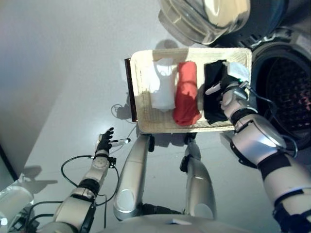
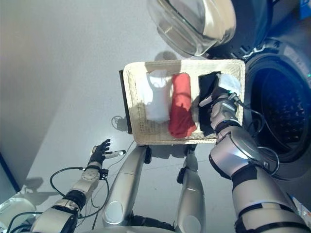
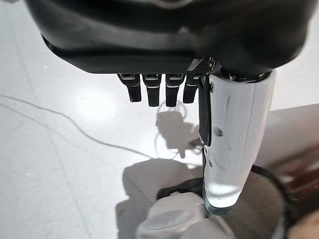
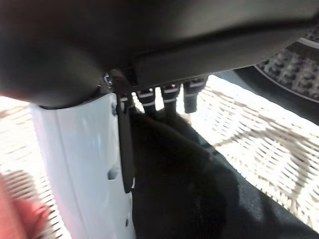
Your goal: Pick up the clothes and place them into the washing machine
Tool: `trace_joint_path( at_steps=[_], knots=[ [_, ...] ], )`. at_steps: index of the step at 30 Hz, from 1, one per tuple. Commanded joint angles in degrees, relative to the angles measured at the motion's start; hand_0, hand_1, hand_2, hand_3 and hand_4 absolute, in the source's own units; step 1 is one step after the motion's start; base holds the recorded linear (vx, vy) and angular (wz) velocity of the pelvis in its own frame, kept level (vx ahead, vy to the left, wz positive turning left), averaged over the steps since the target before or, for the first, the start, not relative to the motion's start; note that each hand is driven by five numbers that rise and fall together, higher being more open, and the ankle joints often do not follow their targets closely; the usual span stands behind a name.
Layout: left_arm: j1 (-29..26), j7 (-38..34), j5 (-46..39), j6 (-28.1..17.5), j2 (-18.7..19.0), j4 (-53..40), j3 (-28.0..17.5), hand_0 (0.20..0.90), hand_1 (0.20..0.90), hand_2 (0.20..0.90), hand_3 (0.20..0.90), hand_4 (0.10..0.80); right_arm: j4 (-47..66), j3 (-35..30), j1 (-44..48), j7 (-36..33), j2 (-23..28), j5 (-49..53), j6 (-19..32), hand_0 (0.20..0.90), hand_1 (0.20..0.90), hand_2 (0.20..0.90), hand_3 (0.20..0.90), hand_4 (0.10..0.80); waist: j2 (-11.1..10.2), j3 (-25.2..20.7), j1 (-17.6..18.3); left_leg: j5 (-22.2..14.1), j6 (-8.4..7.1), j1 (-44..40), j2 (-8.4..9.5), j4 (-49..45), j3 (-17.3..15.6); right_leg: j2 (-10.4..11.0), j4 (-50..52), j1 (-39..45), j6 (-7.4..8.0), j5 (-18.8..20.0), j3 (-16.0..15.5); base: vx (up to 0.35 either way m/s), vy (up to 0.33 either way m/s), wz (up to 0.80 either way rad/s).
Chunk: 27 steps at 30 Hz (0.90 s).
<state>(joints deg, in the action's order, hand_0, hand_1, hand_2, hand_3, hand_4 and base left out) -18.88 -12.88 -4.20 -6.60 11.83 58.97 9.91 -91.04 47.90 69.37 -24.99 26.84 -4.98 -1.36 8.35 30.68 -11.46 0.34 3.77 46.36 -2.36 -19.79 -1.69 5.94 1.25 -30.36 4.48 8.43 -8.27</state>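
Black garment (image 1: 212, 94) under right robot hand (image 1: 227, 86), wicker basket (image 1: 144, 104)

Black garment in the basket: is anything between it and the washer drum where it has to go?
Nothing visible blocks it. The black garment lies at the basket's end nearest the drum opening, under the right robot hand. The washer door is swung open, clear of that path.

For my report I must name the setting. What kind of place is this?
Probably a laundry area. A front-loading washing machine stands with its glass door swung open, and beside it a wicker basket on the grey floor holds white, red and black clothes.
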Motion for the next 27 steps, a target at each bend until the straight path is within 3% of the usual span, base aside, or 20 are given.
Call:
trace_joint_path(
  at_steps=[1, 5, 6, 7, 8, 9, 11, 13, 27],
  knots=[
    [5.02, -2.69, -0.67, -0.04, 1.36, -2.2, 1.02, 0.9, 0.9, 0.9, 0.9, 0.8, -0.23, 3.47, 4.46, -0.5, 4.57, -1.22, -1.25, 0.9, 0.9, 0.9, 0.9, 0.8, 4.62, -0.88, -0.26, 6.95, -11.46, -1.81, -4.58, -0.77, 1.66, 3.68, 6.09, 5.14, -0.64, 1.2, 4.11, 0.029, 0.034, 0.03],
    [5.55, -2.85, -0.28, -0.1, 1.19, -2.69, 1.51, 0.9, 0.9, 0.9, 0.9, 0.8, -2.09, 5.71, 4.95, 0.27, 4.75, -2.34, -2.63, 0.9, 0.9, 0.9, 0.9, 0.8, 6.23, -0.88, -0.43, 6.76, -10.63, -0.03, -4.41, -2.17, 1.56, 3.77, 8.31, 2.8, -0.76, 1.23, 5.04, 0.01, 0.035, -0.02],
    [5.94, -2.82, -0.27, -0.09, 1.1, -3.03, 1.58, 0.9, 0.9, 0.9, 0.9, 0.8, -2.08, 6.05, 4.66, 0.4, 4.84, -2.42, -2.75, 0.826, 0.826, 0.826, 0.826, 0.747, 6.47, -0.88, -0.48, 6.71, -10.39, 0.03, -4.38, -2.32, 1.52, 3.71, 8.55, 2.62, -0.81, 1.2, 5.19, 0.012, 0.011, -0.03],
    [5.94, -2.82, -0.27, -0.08, 1.1, -3.04, 1.58, 0.9, 0.9, 0.9, 0.9, 0.8, -2.08, 6.05, 4.66, 0.4, 4.85, -2.42, -2.75, 0.826, 0.826, 0.826, 0.826, 0.747, 6.47, -0.88, -0.48, 6.71, -10.39, 0.03, -4.38, -2.33, 1.52, 3.71, 8.55, 2.62, -0.81, 1.2, 5.19, 0.0, 0.0, 0.0],
    [6.33, -2.79, -0.26, -0.15, 1.02, -3.05, 1.59, 0.9, 0.9, 0.9, 0.9, 0.8, -2.2, 6.38, 4.39, 0.67, 4.97, -2.65, -2.88, 0.645, 0.645, 0.645, 0.645, 0.618, 6.7, -0.88, -0.43, 6.68, -10.25, -0.01, -4.32, -2.24, 1.48, 3.7, 8.73, 2.47, -0.86, 1.2, 5.37, 0.0, 0.0, 0.0],
    [6.33, -2.79, -0.26, -0.15, 1.02, -3.05, 1.59, 0.9, 0.9, 0.9, 0.9, 0.8, -2.2, 6.38, 4.39, 0.67, 4.97, -2.65, -2.88, 0.645, 0.645, 0.645, 0.645, 0.618, 6.7, -0.88, -0.43, 6.68, -10.25, -0.01, -4.32, -2.24, 1.48, 3.7, 8.73, 2.47, -0.86, 1.2, 5.37, 0.0, 0.0, 0.0],
    [6.96, -2.61, -0.1, 0.03, 0.74, -2.9, 1.44, 0.9, 0.9, 0.9, 0.9, 0.8, -1.91, 6.01, 3.24, 0.96, 5.15, -2.45, -2.83, 0.362, 0.362, 0.362, 0.362, 0.416, 7.16, -0.88, -0.3, 6.78, -10.0, -0.21, -4.01, -1.91, 1.31, 3.68, 9.13, 2.18, -0.91, 1.14, 5.74, 0.0, 0.0, 0.0],
    [7.08, -2.62, -0.02, 0.05, 0.64, -2.38, 1.47, 0.9, 0.9, 0.9, 0.9, 0.8, -1.67, 5.87, 2.88, 1.13, 5.34, -2.34, -2.83, 0.2, 0.2, 0.2, 0.2, 0.3, 7.3, -0.88, -0.24, 6.79, -9.89, -0.41, -3.9, -1.5, 1.33, 3.74, 8.89, 2.29, -0.9, 1.17, 5.71, 0.004, -0.001, -0.02],
    [7.56, -2.77, 1.14, 0.39, 0.76, -0.42, 1.49, 0.9, 0.9, 0.9, 0.9, 0.8, -0.62, 2.77, -0.08, 1.76, 6.76, -0.46, -2.67, 0.2, 0.2, 0.2, 0.2, 0.3, 7.01, -0.88, 0.86, 6.51, -10.85, -6.15, -4.25, 2.77, 1.45, 4.17, 4.27, 7.59, -0.84, 0.86, 4.73, 0.002, -0.007, 0.02]
  ],
)
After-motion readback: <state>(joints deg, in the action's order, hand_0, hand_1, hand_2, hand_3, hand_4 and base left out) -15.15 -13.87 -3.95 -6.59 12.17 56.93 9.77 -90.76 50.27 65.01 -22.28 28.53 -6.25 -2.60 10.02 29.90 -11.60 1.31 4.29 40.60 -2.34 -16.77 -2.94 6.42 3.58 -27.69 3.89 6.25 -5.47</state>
